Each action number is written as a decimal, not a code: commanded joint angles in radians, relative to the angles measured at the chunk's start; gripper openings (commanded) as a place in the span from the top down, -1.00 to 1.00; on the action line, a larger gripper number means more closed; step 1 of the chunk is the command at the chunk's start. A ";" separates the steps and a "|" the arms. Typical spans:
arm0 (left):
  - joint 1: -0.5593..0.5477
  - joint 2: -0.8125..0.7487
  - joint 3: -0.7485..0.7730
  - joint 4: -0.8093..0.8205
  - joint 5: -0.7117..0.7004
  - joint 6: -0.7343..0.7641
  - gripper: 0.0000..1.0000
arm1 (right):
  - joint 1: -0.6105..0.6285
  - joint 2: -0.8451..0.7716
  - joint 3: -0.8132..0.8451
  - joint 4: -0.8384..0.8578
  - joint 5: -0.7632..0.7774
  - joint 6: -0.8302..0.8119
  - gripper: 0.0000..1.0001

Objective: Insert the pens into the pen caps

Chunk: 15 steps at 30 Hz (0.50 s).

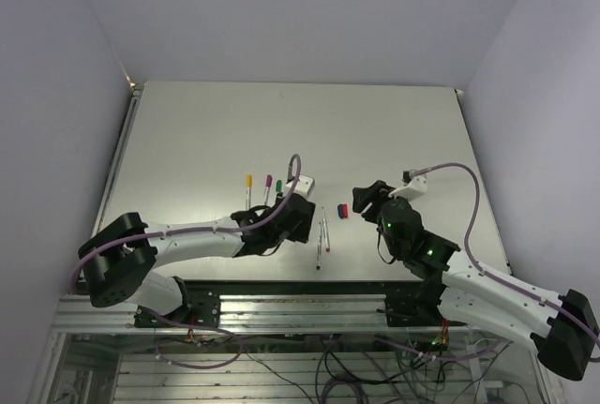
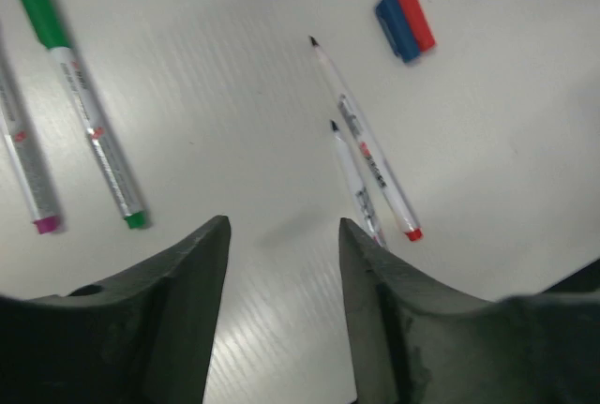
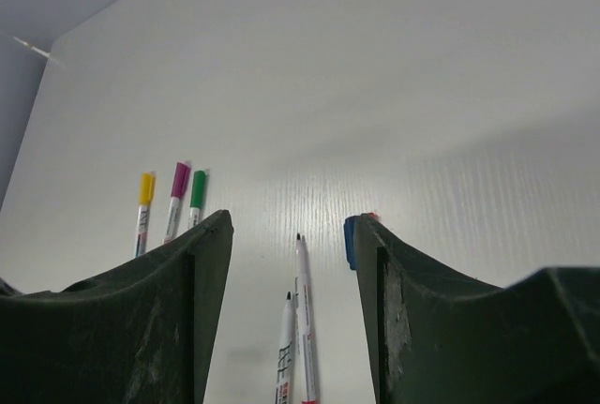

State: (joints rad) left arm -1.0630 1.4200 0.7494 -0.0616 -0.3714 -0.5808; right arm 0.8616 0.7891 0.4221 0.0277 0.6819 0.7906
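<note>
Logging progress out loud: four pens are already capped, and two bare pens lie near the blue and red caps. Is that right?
Not four: three pens are capped, the yellow-capped pen, purple-capped pen and green-capped pen, as the right wrist view shows. The two bare pens do lie near the blue cap and red cap.

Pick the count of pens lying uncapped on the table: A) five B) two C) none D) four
B: two pens lie side by side with bare tips, the blue cap and red cap loose nearby; the other three pens wear yellow, purple and green caps.
</note>
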 commanded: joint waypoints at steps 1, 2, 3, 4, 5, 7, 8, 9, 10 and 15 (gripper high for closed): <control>-0.074 -0.003 0.013 -0.012 0.015 0.003 -0.23 | 0.003 -0.033 -0.022 -0.040 0.058 0.052 -0.09; -0.095 0.012 0.023 -0.020 0.006 0.005 -0.22 | 0.002 -0.036 -0.023 -0.042 0.060 0.055 -0.09; -0.114 0.030 0.031 -0.026 -0.003 0.005 -0.22 | 0.003 -0.039 -0.023 -0.045 0.060 0.057 -0.08; -0.136 0.056 0.041 -0.033 -0.012 0.004 -0.22 | 0.003 -0.042 -0.022 -0.049 0.060 0.059 -0.08; -0.151 0.076 0.052 -0.037 -0.019 0.002 -0.22 | 0.003 -0.044 -0.022 -0.055 0.059 0.061 -0.08; -0.176 0.109 0.066 -0.043 -0.036 -0.007 -0.21 | 0.003 -0.048 -0.021 -0.066 0.059 0.066 -0.09; -0.187 0.120 0.071 -0.044 -0.043 -0.013 -0.21 | 0.003 -0.050 -0.021 -0.069 0.060 0.069 -0.08; -0.197 0.131 0.076 -0.044 -0.049 -0.017 -0.20 | 0.003 -0.055 -0.022 -0.073 0.061 0.071 -0.08; -0.205 0.139 0.080 -0.043 -0.053 -0.022 -0.20 | 0.002 -0.059 -0.023 -0.074 0.061 0.071 -0.08; -0.217 0.178 0.104 -0.069 -0.084 -0.037 -0.18 | 0.002 -0.071 -0.030 -0.075 0.065 0.068 -0.08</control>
State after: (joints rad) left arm -1.2739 1.5780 0.8062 -0.1066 -0.4011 -0.5953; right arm 0.8616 0.7349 0.4030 -0.0311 0.7128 0.8425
